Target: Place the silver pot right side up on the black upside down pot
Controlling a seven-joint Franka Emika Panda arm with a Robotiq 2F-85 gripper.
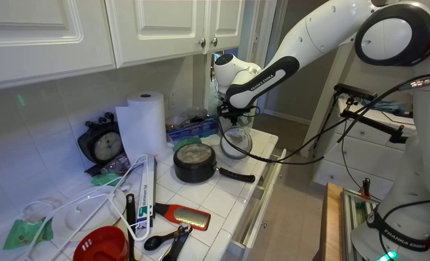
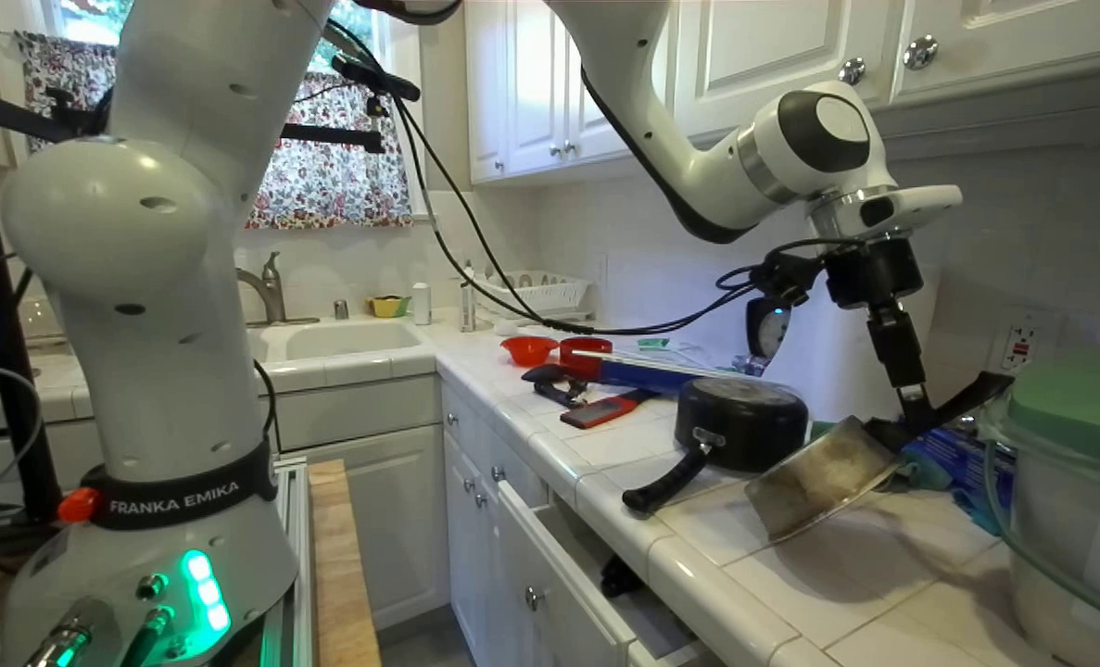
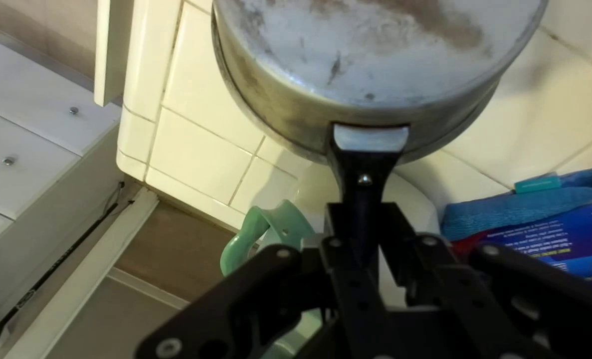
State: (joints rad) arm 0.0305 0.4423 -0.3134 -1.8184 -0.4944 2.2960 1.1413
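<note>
The silver pot point(image 1: 236, 141) is held tilted, with its stained flat base turned up and its opening turned down towards the counter. It also shows in an exterior view point(image 2: 823, 482) and in the wrist view point(image 3: 370, 55). My gripper point(image 2: 916, 408) is shut on its black handle, one finger on each side, as the wrist view shows point(image 3: 360, 219). The pot's lower rim is close to the tiles; I cannot tell whether it touches. The black upside down pot point(image 1: 195, 165) rests base up beside it, also in an exterior view point(image 2: 739, 426). Its handle points towards the counter's front edge.
A paper towel roll point(image 1: 147, 123) and a blue box point(image 1: 196, 128) stand along the wall. A green-lidded container point(image 2: 1078, 491) stands at the counter's end. A red grater point(image 1: 187, 216) and utensils lie nearby. A drawer point(image 2: 550, 574) is open below the edge.
</note>
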